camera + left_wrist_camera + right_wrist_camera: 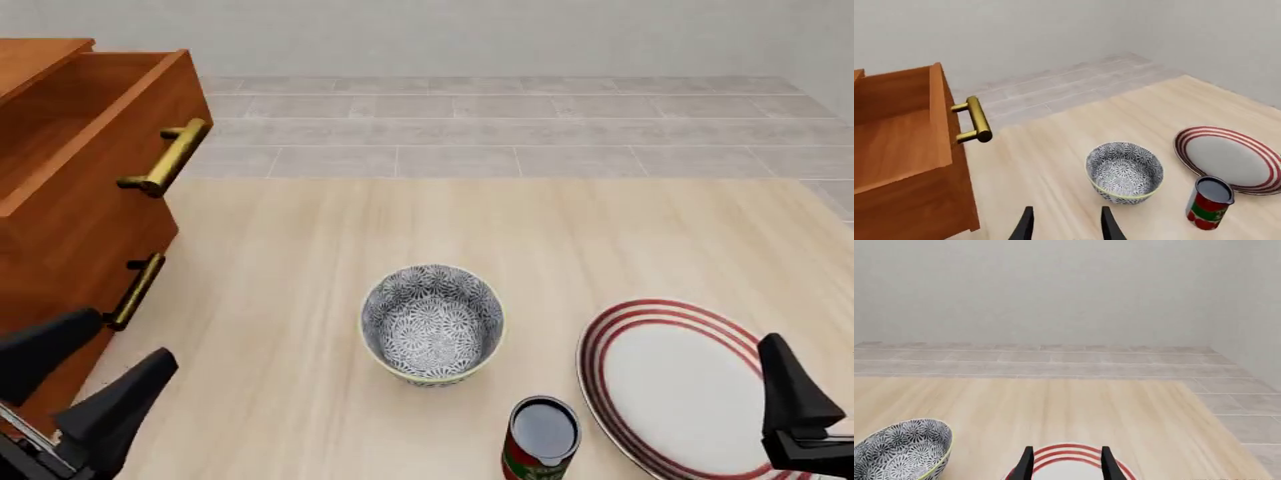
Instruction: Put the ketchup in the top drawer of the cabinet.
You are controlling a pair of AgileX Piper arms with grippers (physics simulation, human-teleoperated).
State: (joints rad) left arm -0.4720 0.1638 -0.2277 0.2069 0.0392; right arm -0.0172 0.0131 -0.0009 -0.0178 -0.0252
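The ketchup (541, 442) stands upright on the tabletop (534, 250) at the near edge of the front view, just beside the red-rimmed plate (681, 390) and a little nearer than the patterned bowl (433, 322); nothing grips it. Its flat dark top faces up, so it looks ready for a sideways pinch around the label. Well apart from it, on the left, the top drawer (80, 140) of the cabinet (60, 290) is pulled out with its inside bare, which I judge leaves the way open for dropping the can in; the lower drawer front sits flush. The left end effector (83, 385) hangs near the cabinet's lower corner with its fingers spread and holding nothing. The right end effector (1066, 462) hovers over the plate, likewise spread and empty, and though it is the nearer one, the left seems the likelier to take the can.
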